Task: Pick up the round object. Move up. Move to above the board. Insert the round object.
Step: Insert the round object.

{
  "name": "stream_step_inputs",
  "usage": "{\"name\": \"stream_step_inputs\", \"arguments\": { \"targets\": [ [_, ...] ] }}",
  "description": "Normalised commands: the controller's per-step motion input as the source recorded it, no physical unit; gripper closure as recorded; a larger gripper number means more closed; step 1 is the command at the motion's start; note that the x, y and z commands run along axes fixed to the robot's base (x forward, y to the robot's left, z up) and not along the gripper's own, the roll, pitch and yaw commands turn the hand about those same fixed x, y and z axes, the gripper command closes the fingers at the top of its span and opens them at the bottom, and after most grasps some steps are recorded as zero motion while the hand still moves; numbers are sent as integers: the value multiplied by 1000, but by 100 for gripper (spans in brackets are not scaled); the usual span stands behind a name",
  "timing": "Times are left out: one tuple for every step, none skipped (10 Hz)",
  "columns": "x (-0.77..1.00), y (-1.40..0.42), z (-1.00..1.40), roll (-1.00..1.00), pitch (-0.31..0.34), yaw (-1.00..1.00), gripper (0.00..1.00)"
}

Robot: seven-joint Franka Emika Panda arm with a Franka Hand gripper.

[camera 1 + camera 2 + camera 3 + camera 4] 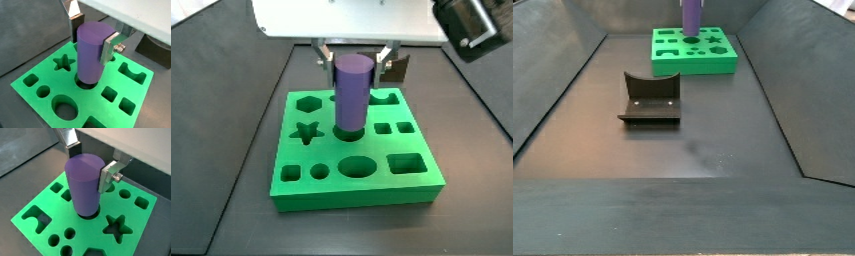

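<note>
Purple round object (91,52) stands upright, its lower end just above the round hole of the board (358,180); the pincer (91,162) clamps its upper part from above, axis vertical.

A dark fixture (648,98) stands alone on the grey floor (687,160), mid-enclosure.

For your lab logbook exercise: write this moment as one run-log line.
claw: shut on round object, above board | round object: upright, lower end just above round hole | board: flat on floor | fixture: apart, untouched
</note>
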Motion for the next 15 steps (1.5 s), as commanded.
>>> {"name": "stream_step_inputs", "arguments": {
  "targets": [
    [-14,-43,-277,93,-74,0,100],
    [0,-49,-286,81,-77,0,100],
    [0,-66,-291,71,-87,0,100],
    [0,-66,-303,79,-84,0,100],
    [0,-57,-311,93,-76,0,100],
    [49,-37,-314,101,-50,6,100],
    [57,-37,-331,107,-51,3,100],
    [49,-34,-331,107,-53,0,100],
    [57,-37,-340,113,-54,0,100],
    [60,-49,-360,116,-56,0,100],
    [103,-63,-369,113,-51,9,100],
    [131,-77,-380,117,-50,14,100],
    [166,-89,-406,126,-51,20,100],
    [197,-109,-443,124,-60,23,100],
    [183,-111,-471,124,-74,23,100]
  ]
}}
